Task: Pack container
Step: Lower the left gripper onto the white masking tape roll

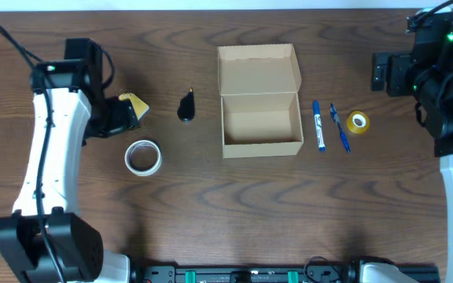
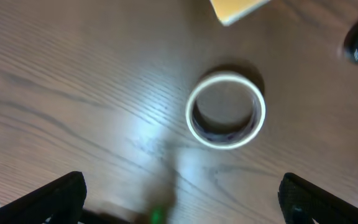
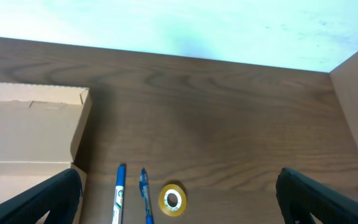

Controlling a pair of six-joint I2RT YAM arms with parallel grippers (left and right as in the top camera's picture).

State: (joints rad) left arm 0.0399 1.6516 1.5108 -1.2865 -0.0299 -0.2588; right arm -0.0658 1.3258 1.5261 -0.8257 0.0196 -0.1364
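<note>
While the left claw [image 2: 182,190] hangs wide open near the round white tape ring [image 2: 226,111], the tan cardboard box [image 1: 262,126] sits to its right; the right claw [image 3: 179,177] is open too.

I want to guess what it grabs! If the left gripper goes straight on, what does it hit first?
Probably the white tape roll, lying on the table just ahead of the left gripper, slightly right of centre. Depth is unclear, so it's a guess.
</note>
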